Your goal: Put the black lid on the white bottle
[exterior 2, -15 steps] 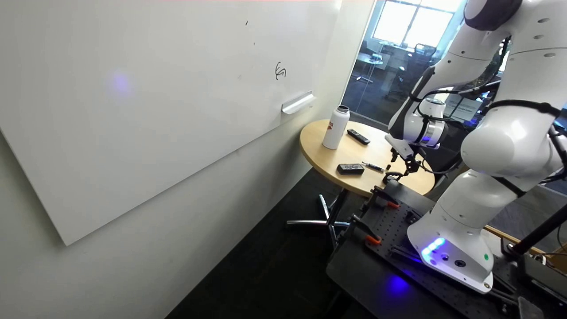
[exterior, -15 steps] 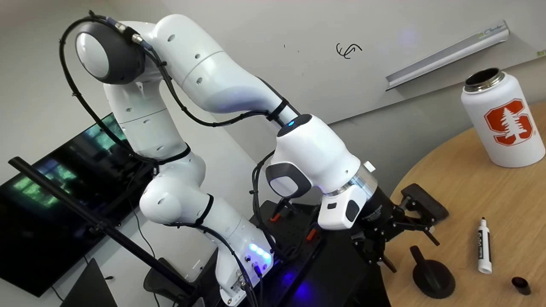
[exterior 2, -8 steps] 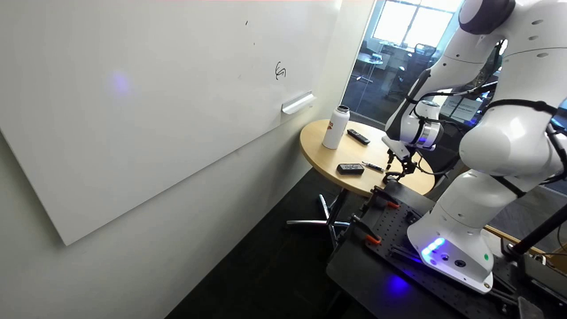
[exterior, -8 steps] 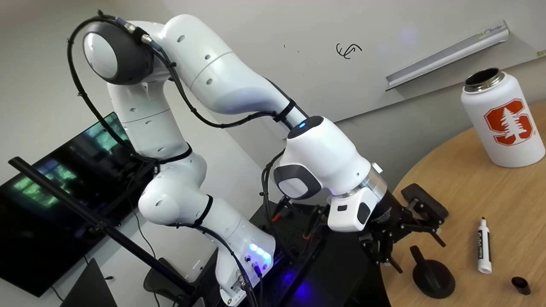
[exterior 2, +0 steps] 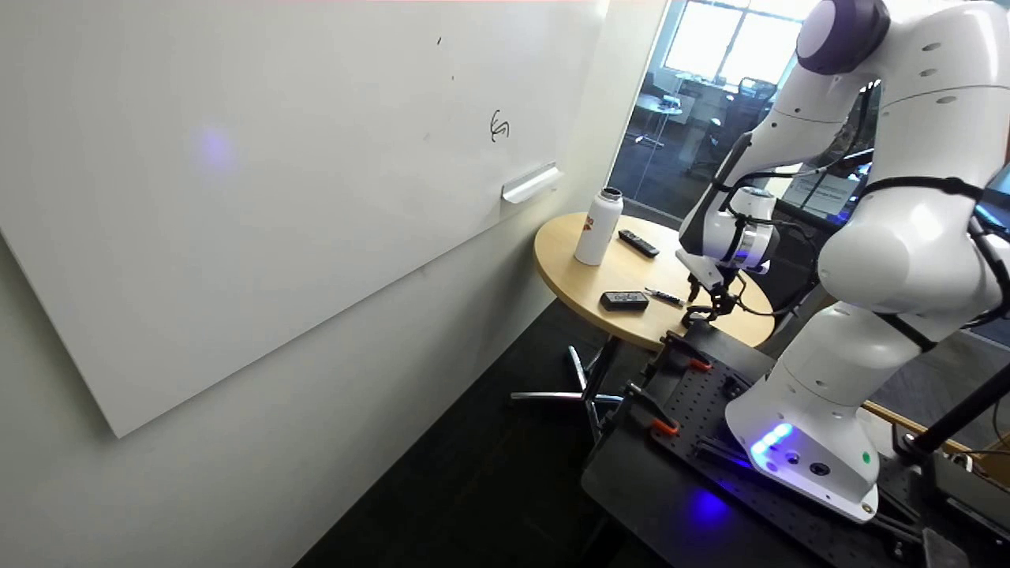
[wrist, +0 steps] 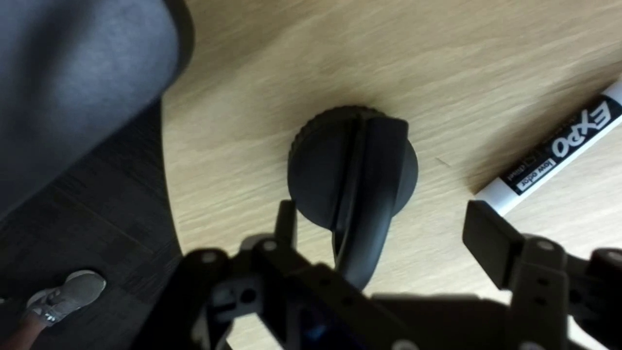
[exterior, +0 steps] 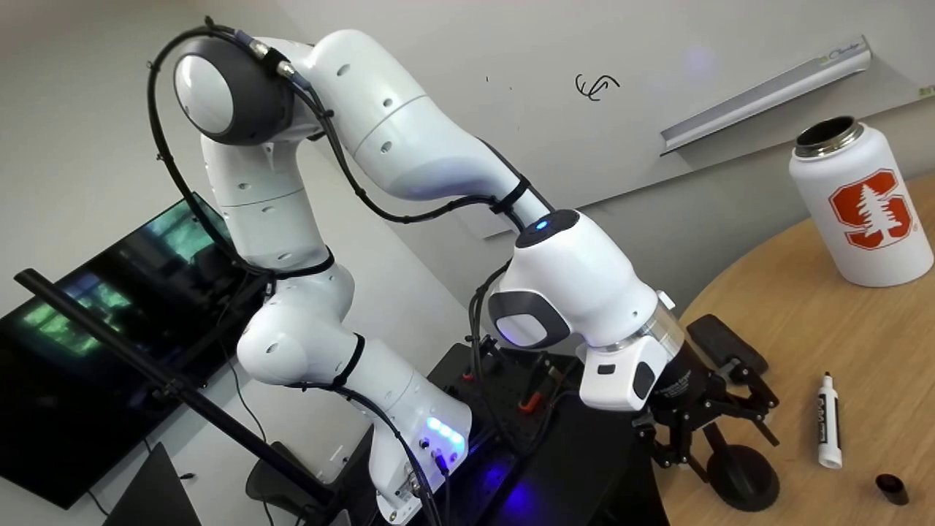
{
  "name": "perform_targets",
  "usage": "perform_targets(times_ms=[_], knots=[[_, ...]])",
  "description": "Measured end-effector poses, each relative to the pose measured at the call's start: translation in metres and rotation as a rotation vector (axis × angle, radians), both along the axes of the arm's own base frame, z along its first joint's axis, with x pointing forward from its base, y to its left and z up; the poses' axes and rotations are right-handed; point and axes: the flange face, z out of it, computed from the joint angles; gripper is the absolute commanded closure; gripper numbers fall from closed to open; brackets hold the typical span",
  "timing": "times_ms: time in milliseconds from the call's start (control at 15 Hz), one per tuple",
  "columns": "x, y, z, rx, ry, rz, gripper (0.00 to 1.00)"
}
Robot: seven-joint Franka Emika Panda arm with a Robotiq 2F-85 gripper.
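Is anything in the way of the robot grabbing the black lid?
Nothing visible blocks the open gripper from the black lid. In the wrist view, the marker lies off to one side, its end near one finger.

One Franka Panda arm [exterior: 409, 139] and one two-fingered Robotiq gripper [wrist: 387, 232]; one white bottle [exterior: 862, 207], one black lid [wrist: 362, 187], one Expo marker [wrist: 559, 146], one marker cap [exterior: 893, 490], one remote control [exterior 2: 638, 244] and one black rectangular block [exterior 2: 623, 301] (six tabletop objects, each counted once across the views); one round wooden table [exterior: 781, 299]; one whiteboard [exterior 2: 316, 197] with one tray [exterior: 767, 98]; two orange-tipped clamps [exterior 2: 664, 427].
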Motion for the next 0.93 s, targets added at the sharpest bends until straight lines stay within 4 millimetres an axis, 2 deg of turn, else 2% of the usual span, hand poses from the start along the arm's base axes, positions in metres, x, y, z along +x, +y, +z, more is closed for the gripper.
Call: perform_targets(times_ms=[400, 467, 600, 733, 933], knots=[[0.004, 0.001, -0.007, 0.005, 0.010, 0.010, 0.90], [0.005, 0.002, -0.008, 0.006, 0.011, 0.012, 0.94], [0.006, 0.003, -0.008, 0.006, 0.011, 0.017, 0.96], [0.007, 0.002, -0.006, 0.002, 0.011, 0.021, 0.93], [0.009, -0.002, 0.008, -0.020, 0.003, 0.042, 0.93]])
